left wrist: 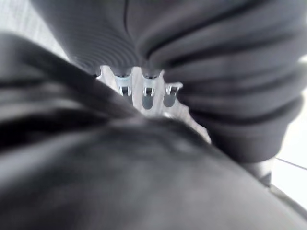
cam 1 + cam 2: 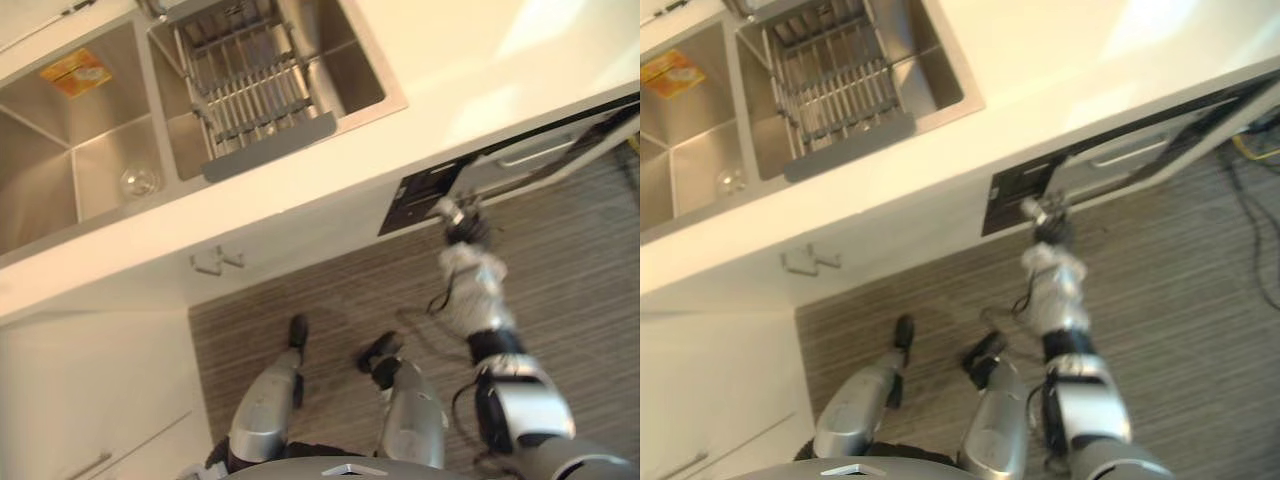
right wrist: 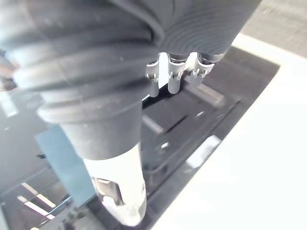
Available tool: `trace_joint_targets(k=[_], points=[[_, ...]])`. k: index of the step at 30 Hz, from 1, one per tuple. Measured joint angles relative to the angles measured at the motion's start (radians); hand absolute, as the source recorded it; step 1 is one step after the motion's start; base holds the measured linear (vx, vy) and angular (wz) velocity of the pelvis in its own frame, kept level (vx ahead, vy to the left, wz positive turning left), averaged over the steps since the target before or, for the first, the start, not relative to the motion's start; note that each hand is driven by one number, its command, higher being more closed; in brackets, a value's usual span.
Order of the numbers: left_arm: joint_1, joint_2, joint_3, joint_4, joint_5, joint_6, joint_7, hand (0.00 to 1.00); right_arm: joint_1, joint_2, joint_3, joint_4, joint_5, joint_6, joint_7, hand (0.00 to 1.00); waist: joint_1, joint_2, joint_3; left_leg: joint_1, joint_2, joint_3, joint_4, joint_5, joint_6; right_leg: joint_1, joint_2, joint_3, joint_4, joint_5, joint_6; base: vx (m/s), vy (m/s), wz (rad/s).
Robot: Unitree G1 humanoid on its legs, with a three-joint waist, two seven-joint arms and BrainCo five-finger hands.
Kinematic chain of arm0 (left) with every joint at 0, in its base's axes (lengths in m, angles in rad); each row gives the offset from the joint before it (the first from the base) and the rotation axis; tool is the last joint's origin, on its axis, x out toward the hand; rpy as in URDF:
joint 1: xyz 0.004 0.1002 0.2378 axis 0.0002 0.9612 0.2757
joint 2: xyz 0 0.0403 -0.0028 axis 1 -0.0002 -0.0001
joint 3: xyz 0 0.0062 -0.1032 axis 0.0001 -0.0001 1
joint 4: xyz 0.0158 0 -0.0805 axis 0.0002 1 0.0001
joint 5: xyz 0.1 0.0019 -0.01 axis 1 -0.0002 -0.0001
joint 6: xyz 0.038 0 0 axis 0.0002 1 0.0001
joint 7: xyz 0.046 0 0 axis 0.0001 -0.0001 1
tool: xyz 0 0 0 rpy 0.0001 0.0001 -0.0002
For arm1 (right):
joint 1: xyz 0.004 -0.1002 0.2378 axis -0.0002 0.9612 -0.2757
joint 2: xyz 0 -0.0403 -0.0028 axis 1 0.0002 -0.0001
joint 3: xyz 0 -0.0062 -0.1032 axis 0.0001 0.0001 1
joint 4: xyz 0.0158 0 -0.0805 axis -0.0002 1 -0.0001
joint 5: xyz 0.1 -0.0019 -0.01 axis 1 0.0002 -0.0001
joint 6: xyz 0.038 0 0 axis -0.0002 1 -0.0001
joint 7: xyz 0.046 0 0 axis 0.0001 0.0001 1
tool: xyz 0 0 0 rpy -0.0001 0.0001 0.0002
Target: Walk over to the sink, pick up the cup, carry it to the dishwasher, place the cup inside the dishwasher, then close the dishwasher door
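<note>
A clear glass cup stands on the bottom of the left basin of the steel sink. The dishwasher sits under the white counter at the right, its black top panel showing and a dark gap running along its upper edge. My right hand is stretched out to that black panel; in the right wrist view its fingers are straight against the dark door, holding nothing. The straight fingers of my left hand hang low beside my body, and they hold nothing.
A metal dish rack fills the right basin, and a yellow patch lies in the left one. The white counter runs diagonally. A small white handle sticks out of the cabinet front. Striped floor lies below.
</note>
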State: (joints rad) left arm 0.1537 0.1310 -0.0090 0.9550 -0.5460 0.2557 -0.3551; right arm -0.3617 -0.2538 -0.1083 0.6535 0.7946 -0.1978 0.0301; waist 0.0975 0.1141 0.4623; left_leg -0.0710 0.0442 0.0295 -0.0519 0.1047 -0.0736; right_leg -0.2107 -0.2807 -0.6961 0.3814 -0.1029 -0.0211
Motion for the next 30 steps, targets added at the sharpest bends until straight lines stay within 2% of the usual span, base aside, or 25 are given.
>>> trace_joint_targets(k=[2, 3, 5, 9, 11, 12, 13, 14, 15, 16, 17, 18, 19, 20, 22, 23, 24, 25, 27, 29, 30], points=[[0.027, 0.011, 0.007, 0.003, 0.064, -0.041, 0.029, 0.00, 0.183, 0.090, 0.009, -0.007, -0.091, -0.010, -0.033, 0.00, -0.019, -0.043, -0.044, 0.025, 0.011, 0.042, 0.000, -0.020, 0.000, 0.015, 0.023, 0.022, -0.031, 0.007, 0.009, 0.08, -0.036, -0.33], [0.032, 0.015, 0.007, 0.006, 0.068, -0.045, 0.038, 0.00, 0.224, 0.106, 0.009, -0.007, -0.115, -0.015, -0.043, 0.00, -0.024, -0.052, -0.055, 0.036, 0.015, 0.057, 0.000, -0.027, 0.001, 0.026, 0.029, 0.028, -0.042, 0.010, 0.013, 0.13, -0.022, -0.46], [0.053, 0.025, 0.008, 0.032, 0.070, -0.041, 0.068, 0.00, 0.367, 0.136, 0.004, 0.008, -0.193, -0.021, -0.062, 0.00, -0.049, -0.085, -0.121, 0.085, 0.026, 0.113, 0.002, -0.060, 0.001, 0.070, 0.048, 0.054, -0.074, 0.016, 0.022, 0.12, -0.002, -0.49], [0.067, 0.037, 0.009, 0.067, 0.080, -0.031, 0.093, 0.00, 0.479, 0.141, -0.040, 0.093, -0.263, -0.007, -0.056, 0.00, -0.076, -0.115, -0.210, 0.152, 0.032, 0.171, 0.037, -0.128, -0.002, 0.129, 0.058, 0.094, -0.092, 0.013, 0.044, 0.13, 0.052, -0.44], [0.067, 0.048, 0.010, 0.077, 0.081, -0.019, 0.109, 0.00, 0.520, 0.145, -0.065, 0.166, -0.326, 0.029, -0.028, 0.00, -0.086, -0.129, -0.240, 0.186, 0.026, 0.173, 0.034, -0.150, 0.004, 0.162, 0.050, 0.094, -0.086, 0.003, 0.066, 0.13, 0.071, 0.02], [0.068, 0.051, 0.014, 0.078, 0.082, -0.013, 0.112, 0.00, 0.537, 0.146, -0.064, 0.192, -0.350, 0.040, -0.007, 0.00, -0.090, -0.130, -0.250, 0.198, 0.021, 0.171, 0.032, -0.158, 0.011, 0.171, 0.038, 0.091, -0.066, 0.004, 0.078, 0.13, 0.065, 0.20], [0.067, 0.046, 0.018, 0.077, 0.098, -0.012, 0.114, 0.00, 0.556, 0.145, -0.063, 0.215, -0.373, 0.057, 0.020, 0.00, -0.094, -0.128, -0.253, 0.211, 0.018, 0.158, 0.030, -0.166, 0.018, 0.165, 0.019, 0.104, -0.001, 0.008, 0.108, 0.11, 0.096, 0.23], [0.068, 0.039, 0.018, 0.076, 0.117, -0.016, 0.118, 0.00, 0.558, 0.142, -0.063, 0.237, -0.372, 0.074, 0.032, 0.00, -0.094, -0.122, -0.256, 0.215, 0.020, 0.151, 0.032, -0.173, 0.024, 0.129, 0.005, 0.149, 0.081, 0.030, 0.122, 0.14, 0.177, 0.33], [0.068, 0.039, 0.018, 0.075, 0.156, -0.046, 0.127, 0.00, 0.556, 0.146, -0.085, 0.253, -0.368, 0.081, 0.053, 0.00, -0.100, -0.113, -0.259, 0.225, 0.021, 0.128, 0.035, -0.182, 0.036, 0.083, -0.010, 0.251, 0.188, 0.083, 0.140, 0.08, 0.158, 0.30], [0.066, 0.036, 0.018, 0.071, 0.168, -0.066, 0.131, 0.00, 0.559, 0.146, -0.094, 0.267, -0.366, 0.080, 0.054, 0.00, -0.103, -0.114, -0.257, 0.231, 0.022, 0.114, 0.035, -0.184, 0.041, 0.065, -0.013, 0.287, 0.232, 0.105, 0.144, 0.08, 0.139, 0.40], [0.070, 0.036, 0.014, 0.062, 0.185, -0.083, 0.134, 0.00, 0.555, 0.152, -0.110, 0.279, -0.351, 0.078, 0.055, 0.00, -0.108, -0.105, -0.250, 0.236, 0.022, 0.098, 0.038, -0.186, 0.048, 0.027, -0.008, 0.330, 0.281, 0.096, 0.150, 0.06, 0.068, 0.48], [0.075, 0.038, 0.014, 0.049, 0.189, -0.083, 0.135, 0.00, 0.545, 0.167, -0.125, 0.306, -0.315, 0.074, 0.057, 0.00, -0.107, -0.108, -0.254, 0.222, 0.039, 0.069, 0.070, -0.203, 0.055, 0.026, 0.040, 0.400, 0.207, 0.024, 0.159, 0.08, 0.072, 0.57], [0.075, 0.040, 0.014, 0.047, 0.189, -0.083, 0.136, 0.00, 0.543, 0.174, -0.135, 0.317, -0.292, 0.075, 0.057, 0.00, -0.108, -0.108, -0.254, 0.209, 0.046, 0.047, 0.091, -0.214, 0.056, 0.032, 0.072, 0.441, 0.148, 0.004, 0.160, 0.07, 0.028, 0.88], [0.076, 0.047, 0.014, 0.046, 0.175, -0.080, 0.120, 0.00, 0.551, 0.190, -0.163, 0.333, -0.243, 0.075, 0.058, 0.00, -0.114, -0.110, -0.256, 0.176, 0.049, 0.001, 0.123, -0.232, 0.050, 0.040, 0.125, 0.519, 0.031, -0.009, 0.161, 0.09, -0.034, 1.12], [0.076, 0.063, 0.017, 0.046, 0.130, -0.058, 0.068, 0.00, 0.567, 0.215, -0.215, 0.363, -0.243, 0.074, 0.061, 0.00, -0.123, -0.129, -0.264, 0.130, 0.018, -0.065, 0.157, -0.245, 0.048, 0.039, 0.140, 0.575, -0.060, 0.005, 0.151, 0.13, -0.127, 1.23], [0.077, 0.077, 0.018, 0.046, 0.103, -0.038, 0.047, 0.00, 0.577, 0.234, -0.227, 0.384, -0.254, 0.076, 0.060, 0.00, -0.122, -0.165, -0.279, 0.124, -0.015, -0.102, 0.160, -0.240, 0.029, 0.062, 0.126, 0.573, -0.103, 0.064, 0.138, 0.23, -0.257, 1.17], [0.074, 0.067, 0.033, 0.049, 0.085, -0.022, 0.046, 0.00, 0.591, 0.242, -0.259, 0.398, -0.273, 0.096, 0.058, 0.00, -0.122, -0.145, -0.278, 0.122, -0.011, -0.106, 0.182, -0.247, 0.013, 0.106, 0.116, 0.524, -0.129, 0.057, 0.121, 0.17, -0.190, 1.11], [0.078, 0.054, 0.045, 0.051, 0.085, -0.017, 0.053, 0.00, 0.592, 0.236, -0.263, 0.395, -0.283, 0.100, 0.054, 0.00, -0.123, -0.130, -0.282, 0.111, 0.001, -0.087, 0.195, -0.241, 0.006, 0.124, 0.123, 0.512, -0.147, 0.061, 0.119, 0.25, -0.197, 0.87], [0.075, 0.038, 0.061, 0.062, 0.086, -0.018, 0.076, 0.00, 0.574, 0.210, -0.257, 0.395, -0.285, 0.148, 0.051, 0.00, -0.115, -0.109, -0.289, 0.110, 0.031, -0.044, 0.208, -0.241, 0.005, 0.178, 0.154, 0.477, -0.228, 0.069, 0.108, 0.18, -0.100, 0.43], [0.082, 0.029, 0.078, 0.063, 0.059, -0.021, 0.081, 0.00, 0.528, 0.204, -0.245, 0.392, -0.280, 0.191, 0.048, 0.00, -0.095, -0.115, -0.288, 0.124, 0.058, -0.029, 0.202, -0.235, -0.014, 0.221, 0.185, 0.452, -0.287, 0.089, 0.089, 0.11, -0.113, 0.11], [0.087, 0.028, 0.079, 0.065, 0.042, -0.029, 0.086, 0.00, 0.518, 0.204, -0.245, 0.392, -0.279, 0.200, 0.049, 0.00, -0.095, -0.117, -0.290, 0.127, 0.058, -0.029, 0.202, -0.232, -0.019, 0.234, 0.186, 0.443, -0.297, 0.090, 0.088, 0.04, -0.059, 0.09]])
